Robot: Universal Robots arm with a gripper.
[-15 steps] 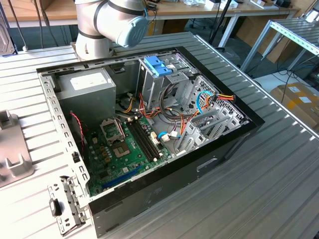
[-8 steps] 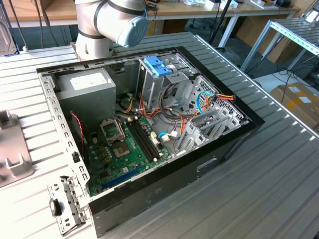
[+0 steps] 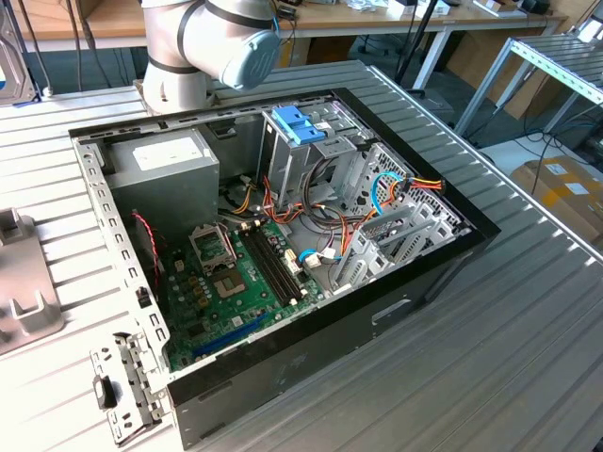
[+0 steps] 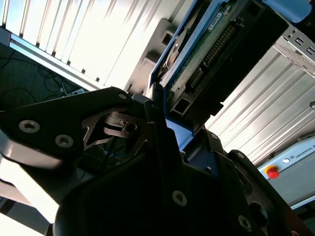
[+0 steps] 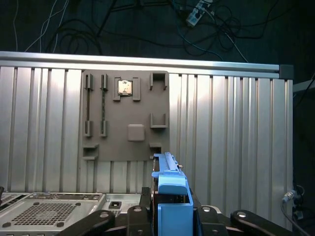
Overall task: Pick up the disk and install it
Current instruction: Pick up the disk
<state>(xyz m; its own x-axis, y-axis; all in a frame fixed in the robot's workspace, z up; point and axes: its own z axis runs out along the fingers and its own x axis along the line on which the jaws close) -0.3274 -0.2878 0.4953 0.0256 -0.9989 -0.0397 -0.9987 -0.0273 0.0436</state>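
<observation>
Disk (image 5: 170,179): flat silver-grey metal drive in light-blue plastic frame, poking out of the black gripper (image 5: 172,216).
Gripper: clamped tight on that frame.
Case (image 3: 311,367): open black tower, exterior view's centre.

1 disk (image 5: 173,196), 1 PC case (image 3: 311,367), 1 PSU (image 3: 160,165), 1 mobo (image 3: 226,292), 1 grey tray (image 5: 125,118), 1 arm (image 3: 212,42).

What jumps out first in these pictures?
The open computer case with its green circuit board lies mid-picture in the exterior view, on a ribbed metal table. The robot arm, a grey joint, looms at that view's top. In the first wrist view, the black claw grips the disk in its light-blue frame.
</observation>
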